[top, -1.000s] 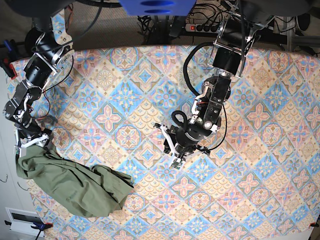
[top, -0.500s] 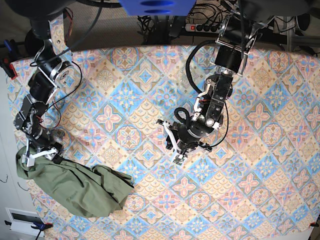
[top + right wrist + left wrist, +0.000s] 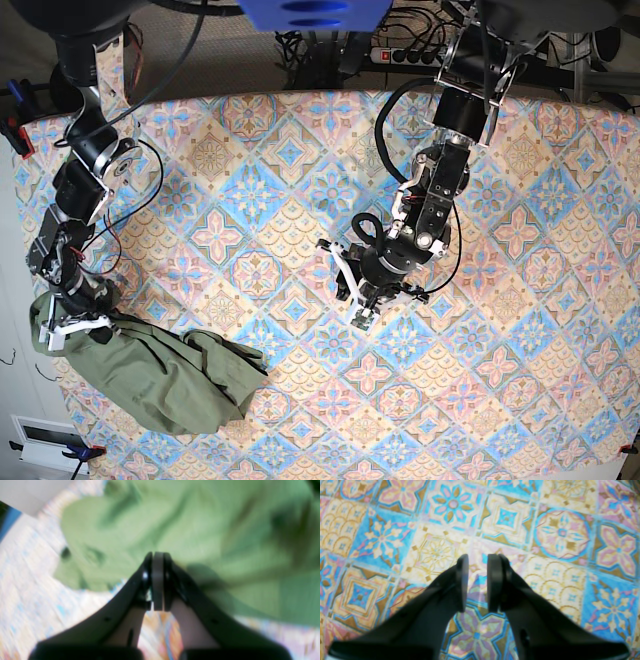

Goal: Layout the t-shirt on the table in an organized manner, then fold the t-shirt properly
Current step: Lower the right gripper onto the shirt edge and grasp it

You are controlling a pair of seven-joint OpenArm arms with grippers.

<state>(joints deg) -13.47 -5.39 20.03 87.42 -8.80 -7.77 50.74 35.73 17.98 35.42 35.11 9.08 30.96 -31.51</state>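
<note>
The t-shirt (image 3: 150, 365) lies in a crumpled heap at the tabletop (image 3: 300, 200) corner by the right arm, not laid out yet. Right jaws (image 3: 158, 580) are pressed together w/ no gap visible; cloth sits just ahead of and around the tips, but the wrist view is blurred, so can't tell if any fabric is actually pinched between them. In the base view the right jaws (image 3: 70, 325) sit at the heap's edge nearest that arm.

Left jaws (image 3: 477, 582) are slightly apart, nothing between, only bare patterned cloth below and ahead; shirt is well apart from them, off toward the other arm.

Risks, as I judge them:
- Right jaws may have closed on air or on a thin fold → cloth slips out on lift.
- A lower grip could nip the table covering along w/ the shirt → covering drags.
- Heap is bunched → pulling one edge could drag the whole wad instead of spreading it.
- Shirt is near the tabletop edge → a wrong pull sends it off.
</note>
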